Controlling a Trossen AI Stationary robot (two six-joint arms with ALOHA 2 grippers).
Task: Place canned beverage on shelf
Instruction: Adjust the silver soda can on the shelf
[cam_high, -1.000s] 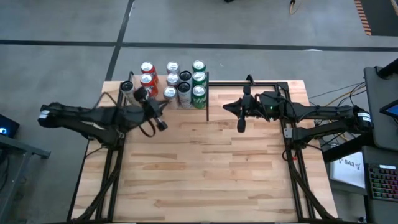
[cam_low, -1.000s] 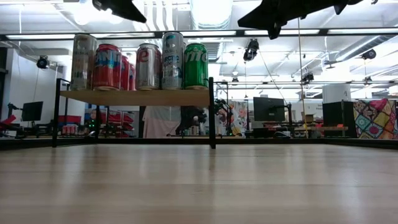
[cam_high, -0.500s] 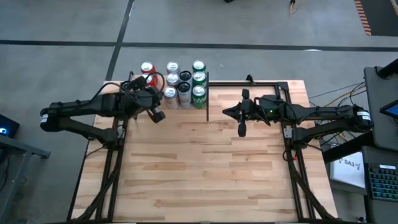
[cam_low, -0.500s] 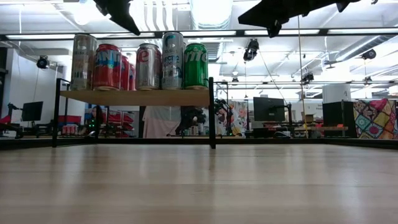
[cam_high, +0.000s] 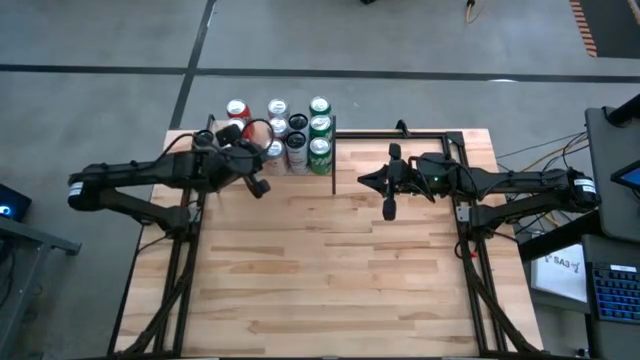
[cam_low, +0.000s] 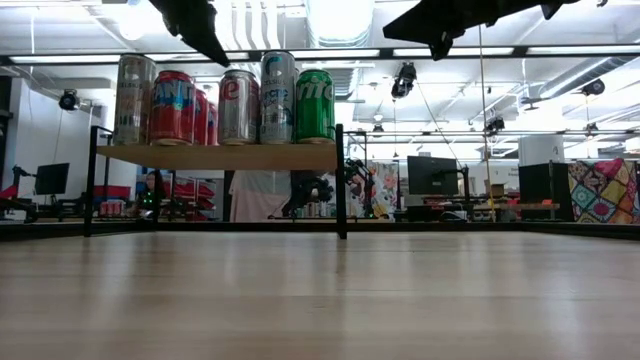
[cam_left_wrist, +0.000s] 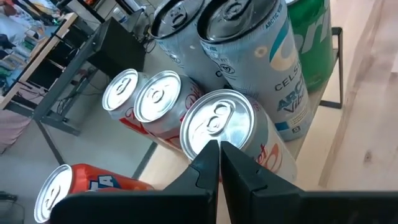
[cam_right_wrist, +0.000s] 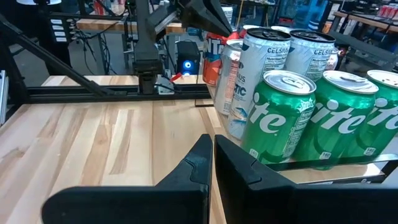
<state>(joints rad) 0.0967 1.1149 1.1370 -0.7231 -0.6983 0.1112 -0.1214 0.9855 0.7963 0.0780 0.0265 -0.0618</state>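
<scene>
Two robot arms, both dark, nearly black, built from slim tubular links joined by thicker rounded joints. The left arm (cam_high: 140, 180) carries a white band with small markings near its outer end, and a thin black cable loops loosely beside its wrist. The right arm (cam_high: 500, 183) has a similar white band near its far end, a small green light glowing on its wrist housing, and black cables running along its links. Each arm ends in a gripper: the left gripper (cam_left_wrist: 219, 163) and the right gripper (cam_right_wrist: 211, 158) have matte black, angular, wedge-shaped jaws tapering to blunt tips, mounted on a broad flat black crossbar.
</scene>
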